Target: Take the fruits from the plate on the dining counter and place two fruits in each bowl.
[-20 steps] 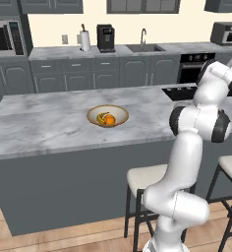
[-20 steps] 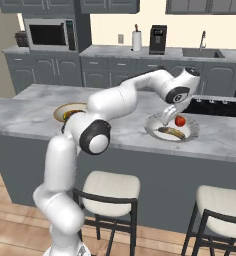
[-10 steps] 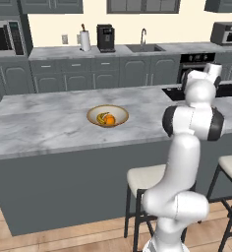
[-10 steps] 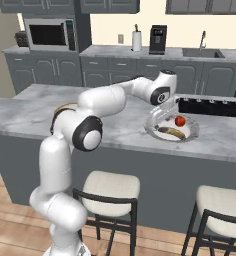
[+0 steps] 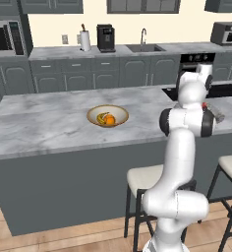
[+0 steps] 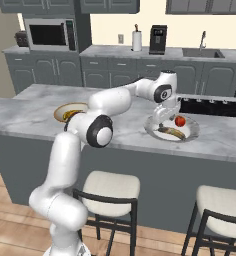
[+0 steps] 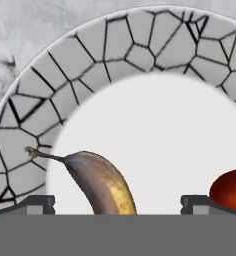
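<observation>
The plate (image 6: 189,134) lies on the dining counter (image 6: 30,107), white in the centre with a grey crackled rim (image 7: 65,75). A yellow banana (image 7: 102,182) and a round red fruit (image 7: 230,190) rest on it, also seen as banana (image 6: 171,132) and red fruit (image 6: 180,121). My gripper (image 6: 162,119) hangs open just above the plate's left part, pointing down, with the banana (image 7: 102,182) between its fingertips (image 7: 37,204). Nothing is held. A tan bowl (image 5: 96,114) further left on the counter holds an orange (image 5: 109,119) and a banana piece; the same bowl (image 6: 65,109) is partly hidden by my arm.
A black cooktop (image 6: 210,106) is set into the counter just behind the plate. Two stools (image 6: 110,187) stand at the counter's front. The wall counter behind carries a sink (image 5: 143,47), a coffee machine (image 5: 106,38) and a paper towel roll (image 5: 85,41).
My arm has folded in toward the base and the hand has come down and leftward over the plate. The jaws stay open; the fruits have not moved.
</observation>
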Tool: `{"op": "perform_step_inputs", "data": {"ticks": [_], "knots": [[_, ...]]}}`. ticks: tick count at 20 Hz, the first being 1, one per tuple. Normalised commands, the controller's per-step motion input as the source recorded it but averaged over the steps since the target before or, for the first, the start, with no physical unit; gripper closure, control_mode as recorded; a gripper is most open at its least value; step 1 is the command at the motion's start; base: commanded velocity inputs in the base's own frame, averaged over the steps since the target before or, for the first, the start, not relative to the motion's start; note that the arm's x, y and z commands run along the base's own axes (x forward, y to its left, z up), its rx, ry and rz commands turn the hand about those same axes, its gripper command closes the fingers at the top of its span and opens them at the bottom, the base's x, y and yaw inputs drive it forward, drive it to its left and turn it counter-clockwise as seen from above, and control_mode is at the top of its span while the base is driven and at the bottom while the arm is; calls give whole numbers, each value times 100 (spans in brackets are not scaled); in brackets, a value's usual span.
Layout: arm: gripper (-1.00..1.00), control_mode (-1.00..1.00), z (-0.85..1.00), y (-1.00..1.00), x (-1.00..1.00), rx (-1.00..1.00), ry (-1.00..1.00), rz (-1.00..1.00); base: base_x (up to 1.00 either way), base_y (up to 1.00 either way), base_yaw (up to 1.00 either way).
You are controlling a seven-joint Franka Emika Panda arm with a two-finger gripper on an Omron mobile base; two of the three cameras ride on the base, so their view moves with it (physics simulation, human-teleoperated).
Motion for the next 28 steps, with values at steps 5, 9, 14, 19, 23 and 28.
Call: {"op": "perform_step_inputs", "data": {"ticks": [5, 9, 14, 19, 23, 28], "knots": [[-100, -100, -35, -39, 32, 1, 11, 2, 0, 0, 0], [-100, -100, -33, -1, 0, 0, 1, 0, 0, 0, 0], [-100, -100, -18, 0, -70, 0, -20, 0, 0, 0, 0], [-100, -100, -22, 4, -94, -1, -52, 0, 0, 0, 0], [-100, -100, -43, 5, -7, -4, -18, 0, 0, 0, 0], [-100, -100, -33, 13, -28, -12, -21, 0, 0, 0, 0]]}}
